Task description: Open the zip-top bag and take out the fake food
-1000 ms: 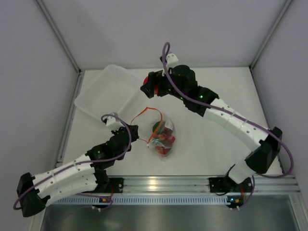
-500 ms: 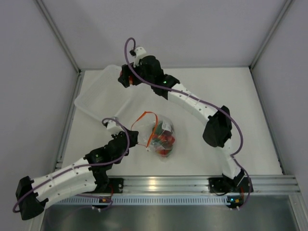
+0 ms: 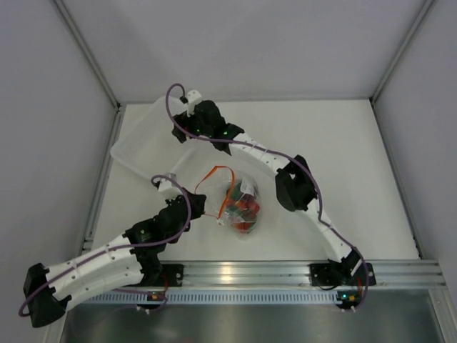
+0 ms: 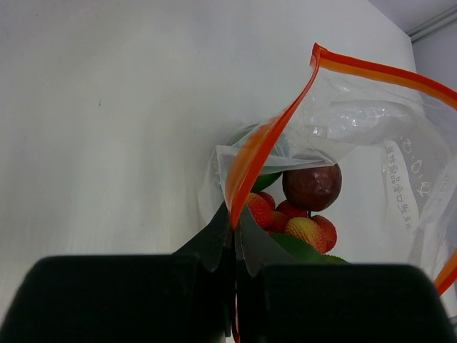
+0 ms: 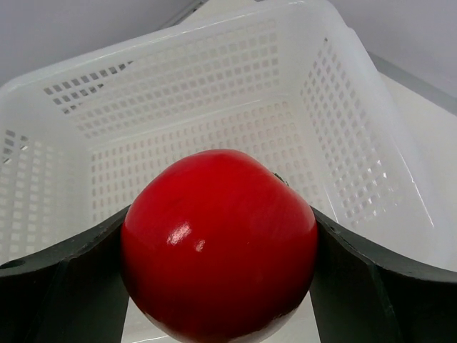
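The only writing in view was a short line of small dark print (image 4: 404, 187) on the small clear crinkly plastic zip-top bag with an orange-red zip strip (image 4: 371, 121), at about 3 o'clock in the left wrist view. It ran sideways down the wrinkled film, its characters too small and warped to read. Nothing legible showed in the top or right wrist views.

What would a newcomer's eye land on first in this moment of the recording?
The glossy red tomato fills the right wrist view, clamped in the right end effector above the white perforated tub at the table's far left. Next comes the zip-top bag near the table's middle: the left end effector pinches its orange strip, and a maroon ball and little red balls show inside.
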`<state>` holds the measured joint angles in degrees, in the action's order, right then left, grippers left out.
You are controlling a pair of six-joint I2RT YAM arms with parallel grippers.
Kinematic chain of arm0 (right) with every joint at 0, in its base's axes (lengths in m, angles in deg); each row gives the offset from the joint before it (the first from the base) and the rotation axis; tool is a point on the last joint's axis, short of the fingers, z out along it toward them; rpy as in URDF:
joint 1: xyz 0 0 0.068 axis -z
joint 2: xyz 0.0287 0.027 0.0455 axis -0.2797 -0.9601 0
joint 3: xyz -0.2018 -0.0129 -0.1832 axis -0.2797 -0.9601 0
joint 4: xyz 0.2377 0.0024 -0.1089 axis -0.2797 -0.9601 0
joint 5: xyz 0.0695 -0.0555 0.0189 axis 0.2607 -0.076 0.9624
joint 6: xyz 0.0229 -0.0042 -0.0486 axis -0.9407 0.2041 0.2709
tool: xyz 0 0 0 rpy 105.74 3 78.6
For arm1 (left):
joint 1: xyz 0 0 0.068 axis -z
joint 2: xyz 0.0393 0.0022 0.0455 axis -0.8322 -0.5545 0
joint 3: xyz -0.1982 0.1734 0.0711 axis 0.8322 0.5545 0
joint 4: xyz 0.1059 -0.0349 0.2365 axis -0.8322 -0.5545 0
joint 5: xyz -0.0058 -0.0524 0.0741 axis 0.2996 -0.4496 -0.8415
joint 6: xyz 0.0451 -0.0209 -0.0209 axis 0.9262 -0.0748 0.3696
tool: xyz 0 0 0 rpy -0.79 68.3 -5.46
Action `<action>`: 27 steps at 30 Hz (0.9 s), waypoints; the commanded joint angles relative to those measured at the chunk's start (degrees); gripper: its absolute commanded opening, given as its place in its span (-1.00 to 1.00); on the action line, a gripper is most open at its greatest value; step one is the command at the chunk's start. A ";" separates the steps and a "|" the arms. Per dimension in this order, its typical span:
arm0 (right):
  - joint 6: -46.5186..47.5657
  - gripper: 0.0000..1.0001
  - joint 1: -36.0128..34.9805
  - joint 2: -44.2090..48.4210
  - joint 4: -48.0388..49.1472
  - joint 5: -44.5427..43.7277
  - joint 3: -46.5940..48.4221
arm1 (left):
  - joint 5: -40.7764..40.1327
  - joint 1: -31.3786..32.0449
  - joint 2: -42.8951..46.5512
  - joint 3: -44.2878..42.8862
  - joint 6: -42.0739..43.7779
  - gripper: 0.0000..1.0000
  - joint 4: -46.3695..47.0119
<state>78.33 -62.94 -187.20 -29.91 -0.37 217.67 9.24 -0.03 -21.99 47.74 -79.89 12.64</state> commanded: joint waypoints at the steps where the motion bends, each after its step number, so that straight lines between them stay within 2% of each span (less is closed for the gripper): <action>1: 2.81 0.12 0.11 0.53 5.28 -1.20 4.74 | 0.84 -0.22 0.60 0.54 0.88 -1.00 0.77; 5: 2.89 0.60 0.03 0.53 4.39 -1.64 4.92 | 1.02 -0.13 0.52 0.19 0.88 -1.00 0.77; 7: 3.33 0.67 -0.06 0.70 4.22 -1.81 4.92 | 1.20 -0.13 0.78 0.02 1.06 -1.00 0.77; 10: 3.60 0.95 -0.06 0.97 3.87 -2.43 5.01 | 1.37 -0.13 1.22 0.10 1.24 -1.00 0.77; 19: 4.83 0.99 -0.06 0.61 2.20 -4.70 7.21 | 1.81 -0.13 2.10 0.72 0.71 -1.00 0.77; 24: 4.66 0.99 -0.59 11.14 2.38 -10.51 -2.19 | 2.07 -0.13 1.22 -0.33 1.41 -1.00 0.77; 27: 0.55 0.99 -0.50 17.56 -3.50 -17.27 -4.74 | 2.77 -0.13 1.31 -1.47 1.06 -1.00 0.86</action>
<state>81.90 -63.11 -181.30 -31.64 -10.00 213.45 11.08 -0.03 -20.55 48.13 -79.47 12.56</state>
